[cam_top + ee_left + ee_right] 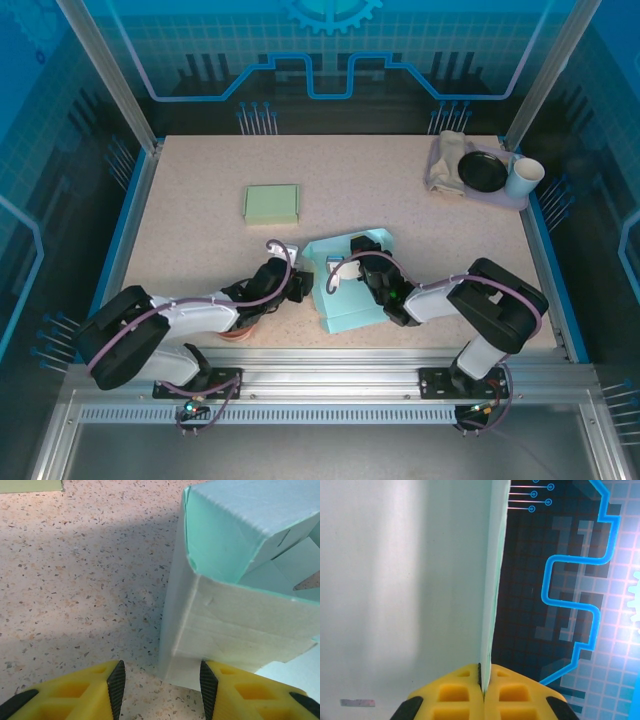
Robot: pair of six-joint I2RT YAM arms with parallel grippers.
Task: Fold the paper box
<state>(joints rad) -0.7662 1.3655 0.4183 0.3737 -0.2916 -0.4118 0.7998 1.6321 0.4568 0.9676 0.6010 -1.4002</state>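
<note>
Paper box (342, 312) sat half-formed at the near middle of the table (200, 250), between my two arms. Right gripper (483, 674) was pinched flat on one thin panel, which ran edge-on between the pads. Left gripper (162, 675) stood partly open with the box's lower corner in the gap, close to one pad; no squeeze that I could see.

My call: use the right pinch as anchor, close left on that wall near the crease, fold along the score. Risk was creasing off-line or tearing.

Green flat box (271, 203) lay well apart, further back. Tray (505, 203) with black dish (483, 172) and white cup (523, 177) sat in the far right corner. Only my own arms crowded the box.
</note>
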